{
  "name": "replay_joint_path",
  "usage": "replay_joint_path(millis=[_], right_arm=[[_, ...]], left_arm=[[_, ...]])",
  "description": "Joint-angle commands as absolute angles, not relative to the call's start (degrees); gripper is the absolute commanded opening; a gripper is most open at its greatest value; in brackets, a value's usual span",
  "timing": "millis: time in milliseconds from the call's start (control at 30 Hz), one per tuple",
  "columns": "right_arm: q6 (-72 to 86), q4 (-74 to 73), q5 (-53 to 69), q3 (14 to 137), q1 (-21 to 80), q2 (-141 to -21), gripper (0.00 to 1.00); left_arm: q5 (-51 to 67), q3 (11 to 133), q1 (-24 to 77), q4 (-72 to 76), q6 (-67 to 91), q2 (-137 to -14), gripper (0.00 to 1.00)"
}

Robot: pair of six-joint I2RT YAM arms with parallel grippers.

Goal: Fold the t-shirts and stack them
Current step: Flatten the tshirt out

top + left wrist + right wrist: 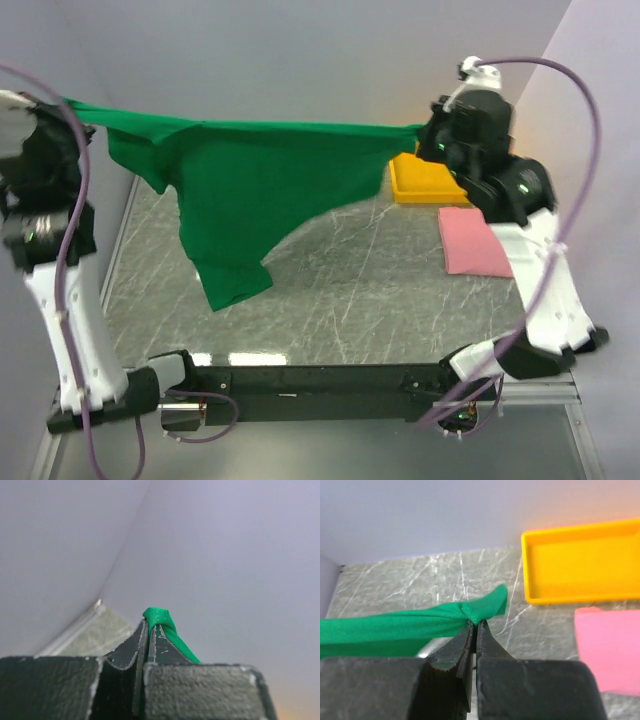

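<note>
Over the table [340,300] — left end effector [148,630], right end effector [475,625] both clamp green t-shirt [260,180].

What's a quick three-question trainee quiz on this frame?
1. True or false: the green t-shirt lies flat on the table.
2. Where is the pink t-shirt? A) hanging in the air B) on the table, beside the yellow tray C) draped over an arm
3. What do the left hand and the right hand each grip?
Key: 1 false, it hangs stretched between both hands. 2 B. 3 the green t-shirt, each hand shut on one end.
</note>
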State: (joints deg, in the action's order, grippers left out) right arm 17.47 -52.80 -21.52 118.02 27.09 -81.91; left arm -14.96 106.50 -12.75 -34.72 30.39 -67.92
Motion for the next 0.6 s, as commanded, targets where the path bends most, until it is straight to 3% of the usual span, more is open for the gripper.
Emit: replay_joint_path(millis=[0,200,433,567], right_arm=[[9.42,-56.17,-22.25,116.65,26.28,-73.41,0.00],[3.97,-50.80,-10.83,106.44,26.19,-56.28,0.00],[0.79,-56.59,-8.62,106.88,26.19,-53.44,0.00],[1.05,-54.67,-8.61,101.70,26.19,-53.88,0.00]], left_arm=[[-21.44,111.70,-13.62,-36.12,25.06,-60.76,0.01],[-26.80,117.50,-13.54,-39.37,19.61,-53.72,0.01],[-30.41,125.85,-8.44,-37.97,10.92,-53.35,0.01],[-28.84,124.11,-6.07,-35.69,8.18,-56.42,0.01]])
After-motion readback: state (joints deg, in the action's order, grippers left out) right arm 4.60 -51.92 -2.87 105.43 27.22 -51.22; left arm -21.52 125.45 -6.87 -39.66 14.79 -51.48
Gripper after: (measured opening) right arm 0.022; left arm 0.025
